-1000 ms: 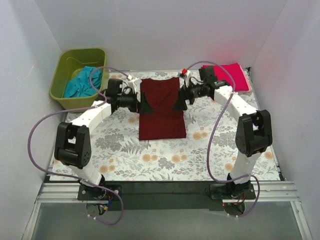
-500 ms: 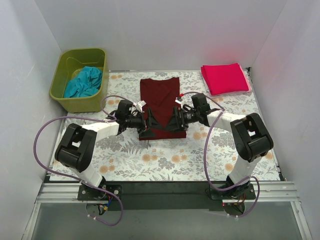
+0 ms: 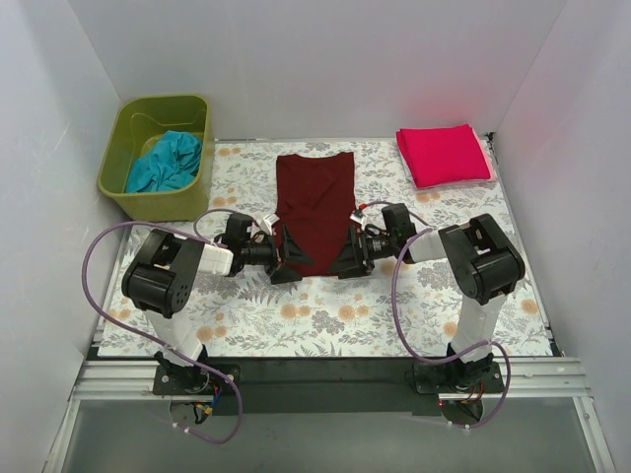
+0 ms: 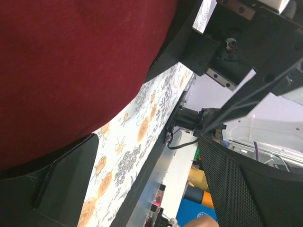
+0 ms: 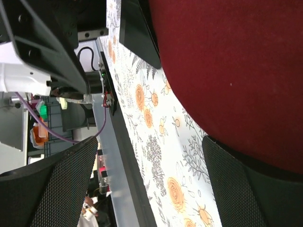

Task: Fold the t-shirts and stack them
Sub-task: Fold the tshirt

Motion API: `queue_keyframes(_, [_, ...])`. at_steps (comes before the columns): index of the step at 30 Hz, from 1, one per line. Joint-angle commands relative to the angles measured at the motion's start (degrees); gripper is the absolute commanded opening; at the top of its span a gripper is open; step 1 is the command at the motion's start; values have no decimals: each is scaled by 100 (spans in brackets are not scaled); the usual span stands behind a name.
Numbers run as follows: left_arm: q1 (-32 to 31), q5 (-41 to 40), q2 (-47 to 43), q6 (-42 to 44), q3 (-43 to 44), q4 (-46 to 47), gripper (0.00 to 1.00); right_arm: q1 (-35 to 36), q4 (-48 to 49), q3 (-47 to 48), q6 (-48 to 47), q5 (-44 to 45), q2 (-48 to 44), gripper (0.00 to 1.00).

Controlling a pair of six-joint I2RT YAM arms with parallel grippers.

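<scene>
On the floral-covered counter (image 3: 296, 317), the left fingers (image 3: 287, 262) and right fingers (image 3: 349, 260) stood spread wide at the near corners of the dark maroon t-shirt (image 3: 315, 205), which lay flat between and beyond them.

Left gripper (image 3: 285, 263) and right gripper (image 3: 348, 261): both are lying low and level, pointing inward at each other, jaws standing spread wide.

Both arms have drawn back towards their bases! The left gripper (image 3: 289, 266) and right gripper (image 3: 345, 264), flanking the middle of the maroon t-shirt (image 3: 315, 202) a second ago, now face each other low down, with its near hem stretched between them.
</scene>
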Motion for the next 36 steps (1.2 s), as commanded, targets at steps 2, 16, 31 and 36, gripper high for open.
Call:
queue_keyframes(2, [342,-58,-5,481,-367,-353,88,-210,9,-364,-507,226,18,98])
queue_keyframes(16, [404,331,-1088,1395,1046,-1320,89,-377,-35,959,-260,-223,-732,98])
queue_keyframes(31, [1203,-172,2067,501,2805,515,70,-746,-35,3405,-999,-30,2203,86])
queue_keyframes(36, [1318,13,2166,455,2648,464,69,-799,-18,3274,-1043,-38,2355,83])
